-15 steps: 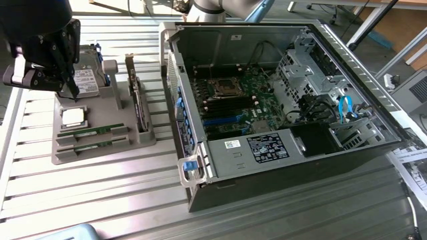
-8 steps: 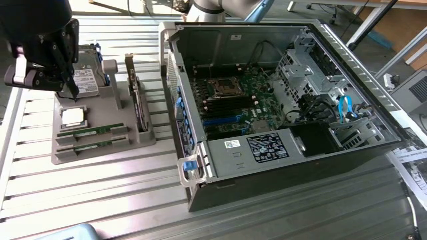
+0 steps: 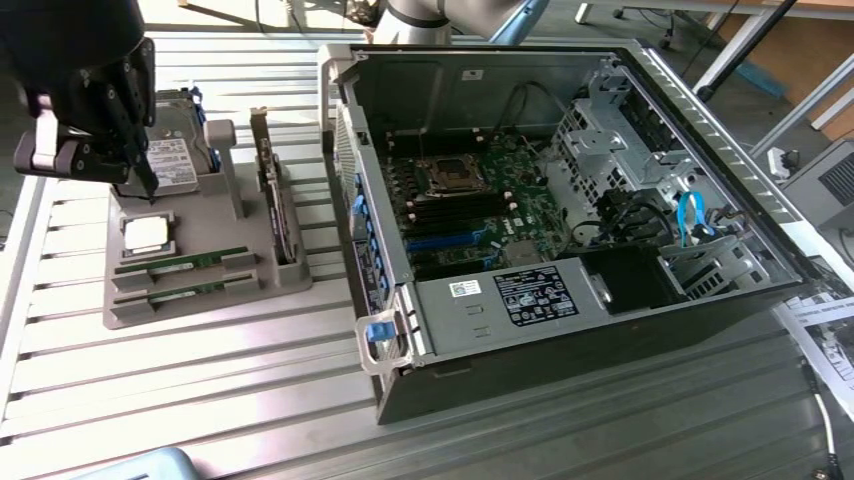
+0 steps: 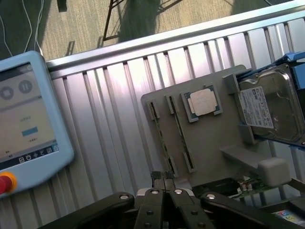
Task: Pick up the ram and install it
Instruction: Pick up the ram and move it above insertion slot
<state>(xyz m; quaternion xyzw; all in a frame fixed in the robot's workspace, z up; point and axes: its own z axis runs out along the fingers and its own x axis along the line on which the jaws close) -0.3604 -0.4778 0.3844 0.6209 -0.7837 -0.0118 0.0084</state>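
Closed pincer [image 4: 164, 177], empty, ram [image 4: 162, 140] near its tips

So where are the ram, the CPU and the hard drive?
Ram [image 3: 180, 262]: exterior view, middle of one green stick.
CPU [image 4: 205, 102]: wrist view, centre of its silver lid.
Hard drive [image 4: 264, 107]: wrist view, on its white label.

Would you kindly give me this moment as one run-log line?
pincer: shut, holding nothing | ram: two sticks in grey holder, untouched | computer case: open
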